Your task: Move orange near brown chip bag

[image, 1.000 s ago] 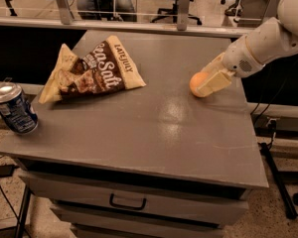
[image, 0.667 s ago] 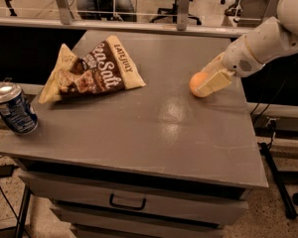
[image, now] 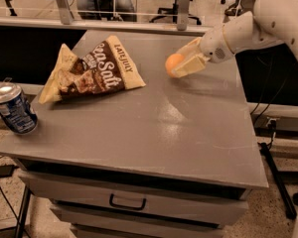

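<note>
- the gripper hangs over the far right part of the table, at the end of the white arm reaching in from the right. its pale fingers are closed around the orange.
- the orange sits at the finger ends on the side facing the bag, so it leads in any move left. it looks lifted clear of the tabletop, though the angle makes that hard to confirm.
- being round, the orange has no long axis or facing to manage, so it can go down any way up.
- the brown chip bag lies flat at far left, near the orange but apart from it. its long axis runs from near-left to far-right.
- a soda can stands upright at the near left edge, well apart from the orange.
</note>
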